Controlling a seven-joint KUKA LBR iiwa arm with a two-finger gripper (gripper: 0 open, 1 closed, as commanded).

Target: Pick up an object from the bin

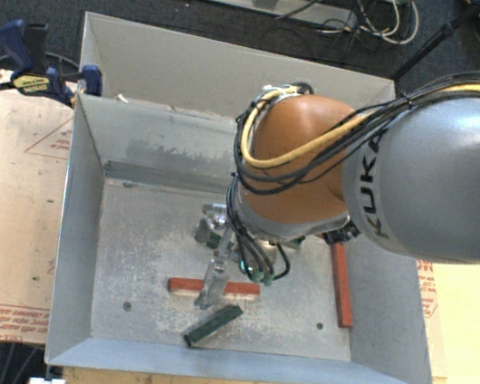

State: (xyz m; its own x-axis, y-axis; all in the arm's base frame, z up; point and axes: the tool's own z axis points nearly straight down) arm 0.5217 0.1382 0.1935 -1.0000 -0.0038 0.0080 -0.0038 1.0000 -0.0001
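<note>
My gripper [209,293] hangs low over the middle of the bin floor, its fingertips down at a short red bar [185,286] that lies flat and crosswise. The finger covers the bar's middle, and the bar's ends stick out on both sides. Just in front of it a dark green block [213,324] lies at a slant, near the bin's front wall. Whether the fingers stand apart or closed on the bar is hidden by the gripper body.
A longer red stick [342,287] lies along the right side of the bin floor, partly under the arm. The arm with its orange cover and cables hangs over the bin's back right.
</note>
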